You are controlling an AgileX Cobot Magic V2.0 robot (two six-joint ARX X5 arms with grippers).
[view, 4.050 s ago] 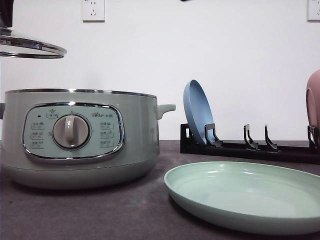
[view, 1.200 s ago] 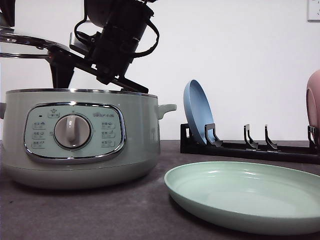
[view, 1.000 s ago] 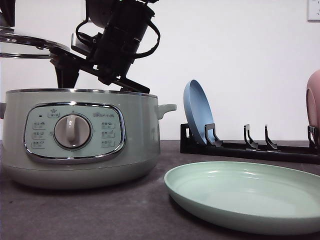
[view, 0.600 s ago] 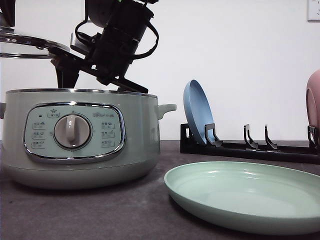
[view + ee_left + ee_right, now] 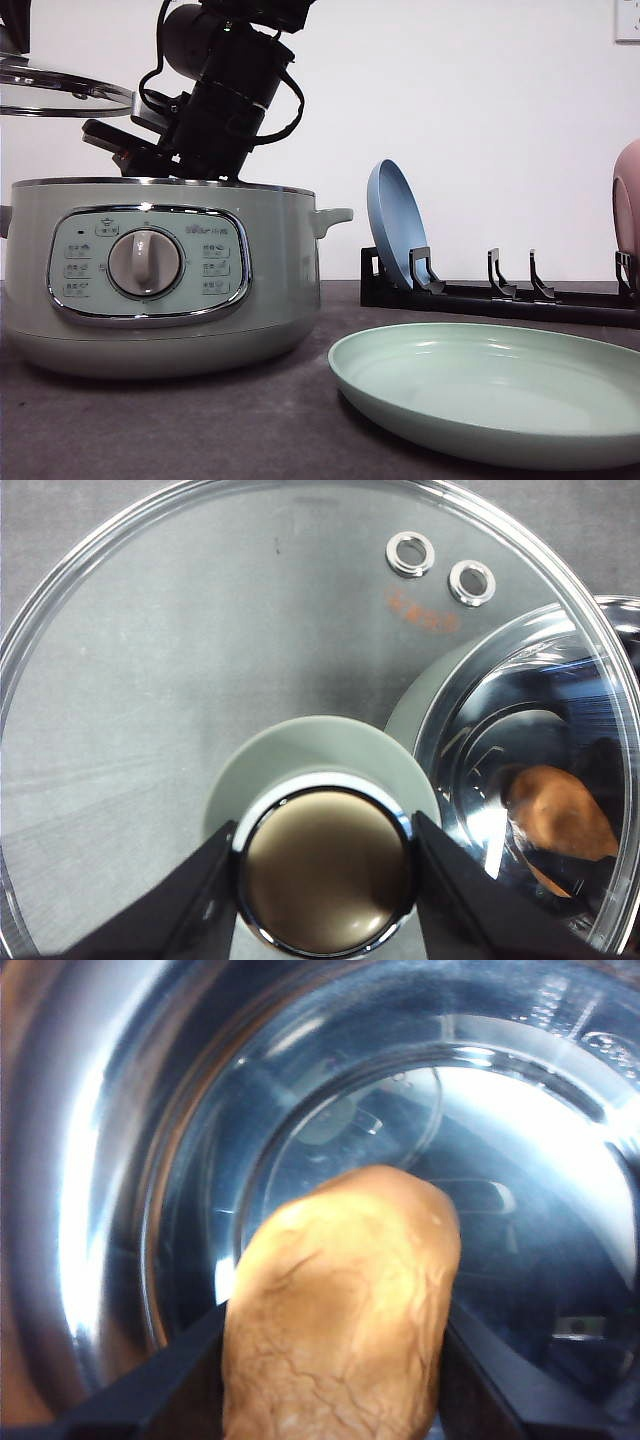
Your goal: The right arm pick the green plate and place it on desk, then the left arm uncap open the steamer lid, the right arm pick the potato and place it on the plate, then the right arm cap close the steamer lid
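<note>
The potato (image 5: pixel 340 1290), orange-brown and wrinkled, lies inside the steamer's shiny steel bowl. My right gripper (image 5: pixel 335 1320) is shut on it, one black jaw against each side. In the front view the right arm (image 5: pixel 215 100) reaches down into the pale green steamer (image 5: pixel 150 270), its jaws hidden by the wall. My left gripper (image 5: pixel 323 825) is shut on the knob (image 5: pixel 325 880) of the glass steamer lid (image 5: pixel 200 630), held in the air above and beside the pot (image 5: pixel 60 95). Through the glass the potato (image 5: pixel 560 815) shows. The green plate (image 5: pixel 490 395) lies flat on the desk (image 5: pixel 200 430).
A black plate rack (image 5: pixel 500 295) stands behind the green plate, with a blue plate (image 5: pixel 395 225) upright in it and a pink plate (image 5: pixel 628 195) at the right edge. The steamer's side handle (image 5: pixel 335 215) sticks out towards the rack.
The right arm came in from above and has dropped into the steamer; its spread jaws, seen above the rim half a second ago, are now inside. The lid stays held up.
</note>
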